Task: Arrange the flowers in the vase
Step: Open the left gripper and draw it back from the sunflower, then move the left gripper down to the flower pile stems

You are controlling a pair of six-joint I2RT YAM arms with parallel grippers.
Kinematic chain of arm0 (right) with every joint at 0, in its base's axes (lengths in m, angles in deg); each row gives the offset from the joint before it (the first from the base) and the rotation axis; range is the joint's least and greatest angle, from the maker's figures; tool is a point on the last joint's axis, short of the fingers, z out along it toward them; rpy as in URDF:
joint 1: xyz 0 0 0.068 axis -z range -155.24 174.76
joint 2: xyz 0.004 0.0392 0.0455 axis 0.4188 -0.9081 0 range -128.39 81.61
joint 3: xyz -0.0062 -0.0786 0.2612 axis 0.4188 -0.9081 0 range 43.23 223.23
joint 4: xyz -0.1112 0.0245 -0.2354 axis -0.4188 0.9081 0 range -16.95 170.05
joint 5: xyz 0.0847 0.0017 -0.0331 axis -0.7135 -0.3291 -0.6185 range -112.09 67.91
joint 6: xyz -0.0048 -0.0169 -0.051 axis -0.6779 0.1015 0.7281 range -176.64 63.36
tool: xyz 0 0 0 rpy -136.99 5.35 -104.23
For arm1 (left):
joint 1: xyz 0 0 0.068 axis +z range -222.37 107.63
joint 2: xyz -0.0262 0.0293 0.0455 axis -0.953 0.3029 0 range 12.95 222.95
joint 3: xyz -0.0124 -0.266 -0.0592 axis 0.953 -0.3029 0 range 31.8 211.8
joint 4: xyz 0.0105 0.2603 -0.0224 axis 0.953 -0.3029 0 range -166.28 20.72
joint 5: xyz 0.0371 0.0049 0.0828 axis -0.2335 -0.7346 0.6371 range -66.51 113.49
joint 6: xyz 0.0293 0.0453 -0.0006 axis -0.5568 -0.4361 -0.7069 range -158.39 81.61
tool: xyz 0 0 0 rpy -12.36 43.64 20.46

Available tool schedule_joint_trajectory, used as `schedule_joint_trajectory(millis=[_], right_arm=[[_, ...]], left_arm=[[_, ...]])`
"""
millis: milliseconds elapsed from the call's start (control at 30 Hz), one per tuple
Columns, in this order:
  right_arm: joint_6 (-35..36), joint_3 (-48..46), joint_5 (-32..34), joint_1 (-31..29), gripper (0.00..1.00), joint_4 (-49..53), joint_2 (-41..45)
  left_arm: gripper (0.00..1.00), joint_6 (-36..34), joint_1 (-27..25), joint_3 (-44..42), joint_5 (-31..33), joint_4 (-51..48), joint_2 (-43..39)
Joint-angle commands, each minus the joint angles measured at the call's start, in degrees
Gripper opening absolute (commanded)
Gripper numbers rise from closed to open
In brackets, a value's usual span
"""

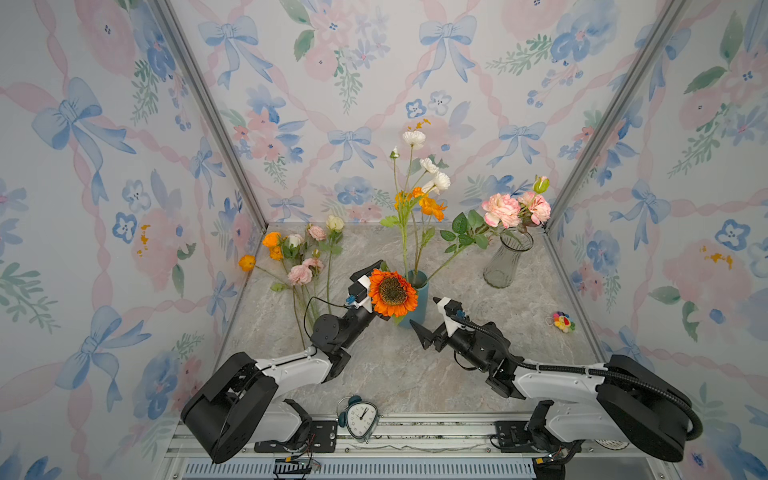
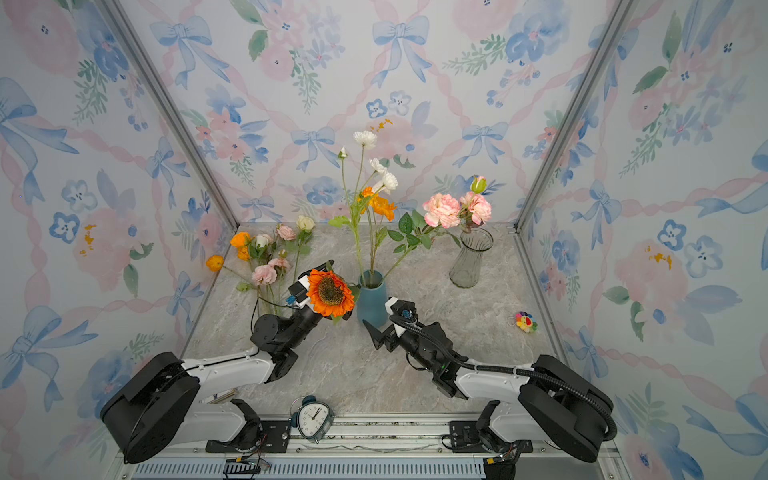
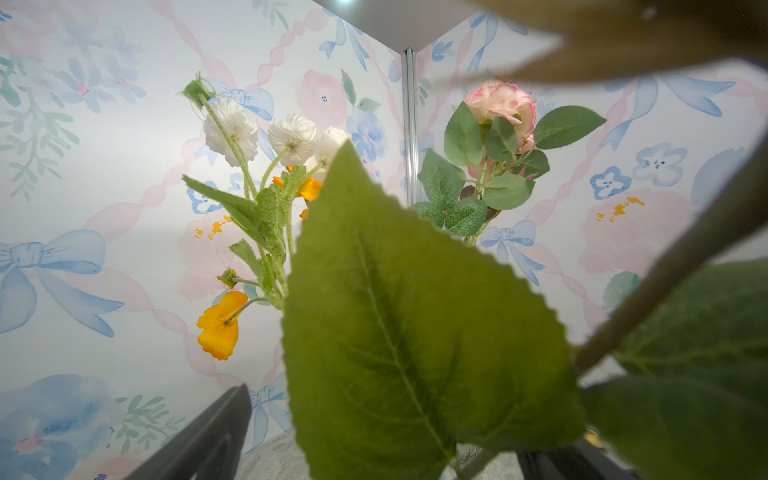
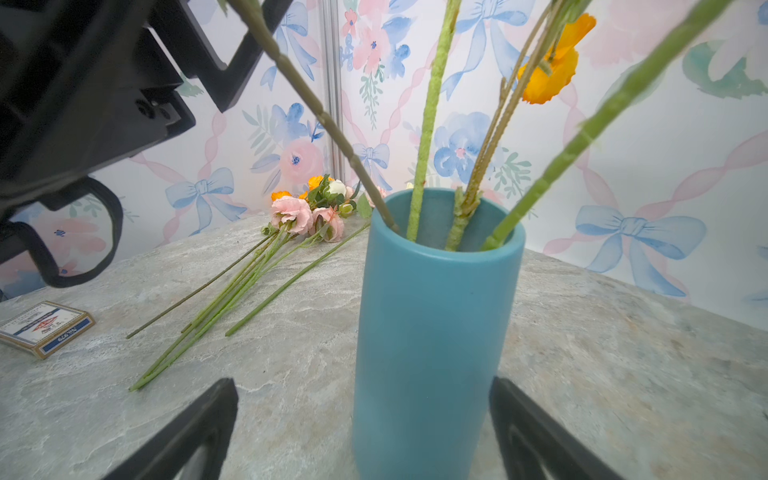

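since the sunflower (image 1: 392, 292) stem already sits inside the teal vase (image 4: 432, 332), leaning on its rim, the left gripper (image 1: 376, 291) holds its jaws spread wide beside the stem, pinching nothing. the right gripper (image 4: 363, 386), jaws wide too, flanks the vase without clamping it, likely to steady it. more flowers (image 1: 299, 266) lie on the marble table (image 1: 374, 374), not yet placed.

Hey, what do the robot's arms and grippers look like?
The left arm and right arm have white shells, black joints and large rounded black base housings. A black corrugated hose runs along the right arm; a thin black cable loops beside the left wrist. The left gripper and right gripper have black pointed fingers and white camera mounts with blue connectors.
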Motion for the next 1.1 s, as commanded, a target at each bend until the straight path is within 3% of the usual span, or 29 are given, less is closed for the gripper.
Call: schedule_joint_trajectory(millis=[0,167,400,533,667,900,1000,1067], right_arm=[[-0.6,0.4,-0.8,0.5,0.97,-0.5,-0.1],[-0.5,0.4,-0.8,0.6,0.97,-0.5,0.0],[-0.8,-0.4,-0.2,0.8,0.97,-1.3,0.9],[-1.0,-0.5,-0.3,0.9,0.97,-1.1,1.5],[-1.1,-0.4,-0.4,0.9,0.97,-1.1,1.4],[-0.9,-0.8,-0.6,0.8,0.97,-1.6,1.6],[-1.0,-0.8,-1.8,0.6,0.97,-2.3,1.4],[-0.5,-0.2,-2.1,-0.1,0.97,-1.8,0.7]], left_arm=[[0.98,-2.6,2.2,0.0,-8.7,-12.1,-4.2],[0.98,-7.7,5.4,2.6,-12.3,-27.5,-9.0],[0.98,-3.6,13.9,5.3,-21.3,-34.5,-10.7],[0.97,-6.9,16.3,8.0,-20.5,-44.1,-11.8],[0.97,-7.6,20.1,8.2,-19.0,-46.7,-11.8],[0.96,-5.8,25.6,8.2,-13.3,-46.7,-9.5],[0.96,-4.6,26.5,8.9,-2.9,-46.8,-7.3],[0.90,-2.5,26.5,11.3,7.2,-49.8,-4.4]])
